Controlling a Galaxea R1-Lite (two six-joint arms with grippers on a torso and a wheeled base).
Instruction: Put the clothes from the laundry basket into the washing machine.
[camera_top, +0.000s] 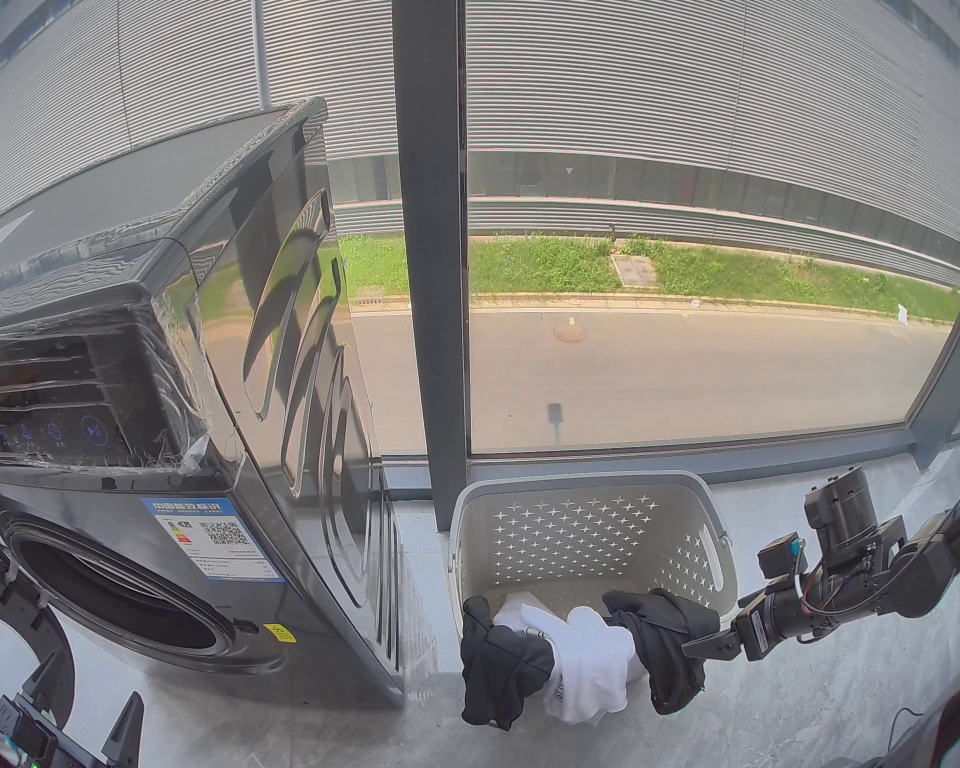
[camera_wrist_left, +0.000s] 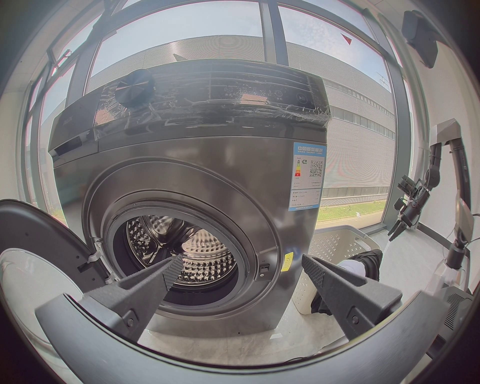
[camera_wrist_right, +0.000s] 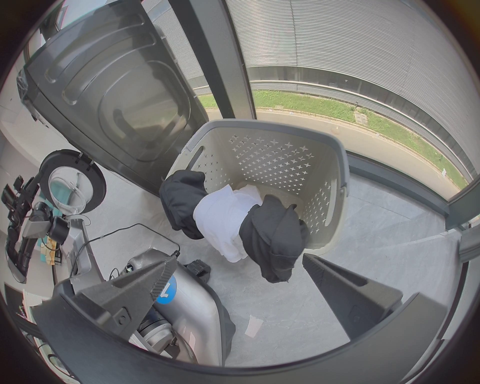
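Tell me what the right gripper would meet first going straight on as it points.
Most likely the right-hand black garment draped over the laundry basket rim, just ahead of the right gripper; depth is unclear.

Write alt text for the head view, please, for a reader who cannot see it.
A pale laundry basket stands by a window, with two black garments and a white garment draped over its near rim. The right gripper, open, hangs beside them; a dark washing machine stands to the left.

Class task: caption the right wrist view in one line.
Open right claw near the laundry basket, black and white clothes draped over its rim.
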